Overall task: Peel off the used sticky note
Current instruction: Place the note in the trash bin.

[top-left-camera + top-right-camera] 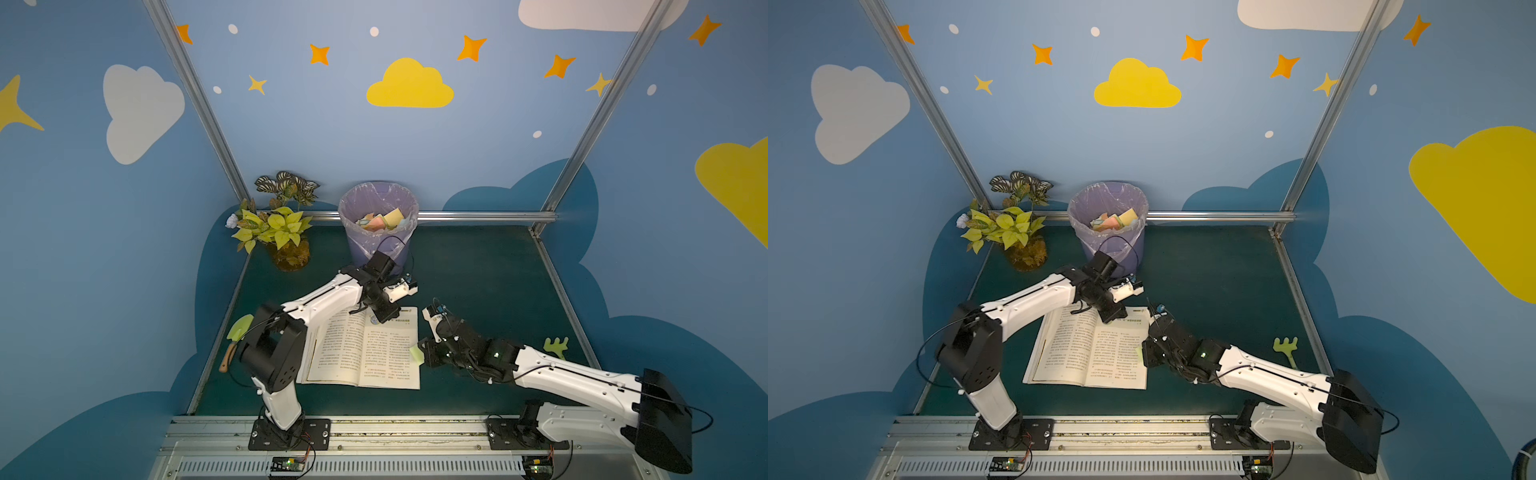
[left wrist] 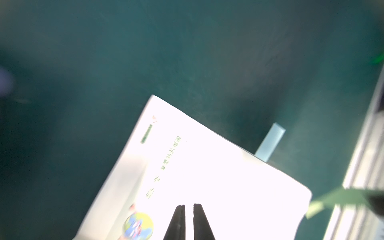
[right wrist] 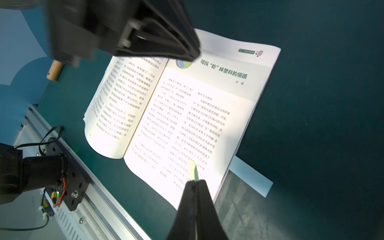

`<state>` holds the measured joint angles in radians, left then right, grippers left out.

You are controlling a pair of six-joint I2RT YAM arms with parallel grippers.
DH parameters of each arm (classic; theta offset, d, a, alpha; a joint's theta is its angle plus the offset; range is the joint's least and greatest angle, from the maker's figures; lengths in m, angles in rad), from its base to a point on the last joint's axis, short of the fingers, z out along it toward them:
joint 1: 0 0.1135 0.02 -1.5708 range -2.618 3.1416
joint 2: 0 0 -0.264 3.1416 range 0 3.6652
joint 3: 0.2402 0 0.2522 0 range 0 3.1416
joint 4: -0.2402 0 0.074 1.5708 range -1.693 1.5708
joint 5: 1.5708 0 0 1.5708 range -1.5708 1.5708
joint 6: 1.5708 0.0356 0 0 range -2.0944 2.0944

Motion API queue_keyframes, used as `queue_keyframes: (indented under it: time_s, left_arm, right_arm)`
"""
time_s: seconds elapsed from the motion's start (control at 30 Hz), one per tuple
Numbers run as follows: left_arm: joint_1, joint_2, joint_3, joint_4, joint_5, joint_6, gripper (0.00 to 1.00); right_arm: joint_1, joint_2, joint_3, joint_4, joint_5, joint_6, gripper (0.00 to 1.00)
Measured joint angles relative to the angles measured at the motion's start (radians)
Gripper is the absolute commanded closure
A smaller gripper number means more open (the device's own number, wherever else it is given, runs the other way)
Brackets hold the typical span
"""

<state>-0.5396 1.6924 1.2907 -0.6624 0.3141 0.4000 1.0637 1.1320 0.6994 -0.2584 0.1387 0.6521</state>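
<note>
Item: sticky note (image 3: 192, 169), pale yellow-green and unmarked so far as can be seen, pinched at one end by the right gripper (image 3: 194, 181), whose fingers are closed flat on it. Long axis continues the line of the fingers; the free end points away from the gripper, out over the lower part of the book's right-hand page. In the right wrist view it is seen nearly edge-on as a narrow strip; in a top view (image 1: 415, 353) it sits at that page's outer edge. Whether the free end touches the paper cannot be told. Support: open book (image 3: 187, 116) lying flat on the dark green table (image 3: 322, 104), printed in Chinese, with the heading (image 3: 223, 69) reading 可以“吃”掉塑料的细菌. Left gripper (image 2: 189, 205): fingers a slit apart, holding nothing, at the head of the same page.
</note>
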Motion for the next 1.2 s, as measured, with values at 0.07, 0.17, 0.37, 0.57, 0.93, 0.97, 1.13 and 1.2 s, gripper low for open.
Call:
queue_keyframes:
  time_s: [0.07, 0.17, 0.37, 0.57, 0.93, 0.97, 1.13, 1.2]
  left_arm:
    - [0.072, -0.091, -0.046, 0.009, 0.060, -0.006, 0.81]
    - [0.209, -0.214, -0.166, 0.030, 0.158, -0.013, 0.74]
    - [0.408, -0.303, -0.370, 0.064, 0.286, -0.039, 0.55]
    - [0.479, -0.318, -0.469, 0.140, 0.372, -0.066, 0.43]
    - [0.481, -0.288, -0.512, 0.232, 0.447, -0.059, 0.25]
    - [0.481, -0.286, -0.515, 0.237, 0.451, -0.058, 0.24]
    - [0.481, -0.276, -0.520, 0.253, 0.465, -0.045, 0.13]
    - [0.481, -0.271, -0.521, 0.256, 0.468, -0.039, 0.07]
  right_arm:
    - [0.000, -0.027, 0.016, -0.029, 0.021, 0.012, 1.00]
    - [0.000, -0.060, 0.070, -0.087, 0.050, 0.017, 1.00]
    - [-0.003, -0.085, 0.191, -0.151, 0.089, -0.015, 1.00]
    - [-0.045, -0.063, 0.356, -0.232, 0.100, -0.061, 1.00]
    - [-0.206, 0.186, 0.768, -0.285, 0.050, -0.133, 1.00]
    - [-0.218, 0.220, 0.814, -0.286, 0.043, -0.141, 1.00]
    - [-0.271, 0.388, 1.027, -0.288, 0.017, -0.178, 1.00]
    - [-0.301, 0.464, 1.121, -0.289, -0.005, -0.188, 1.00]
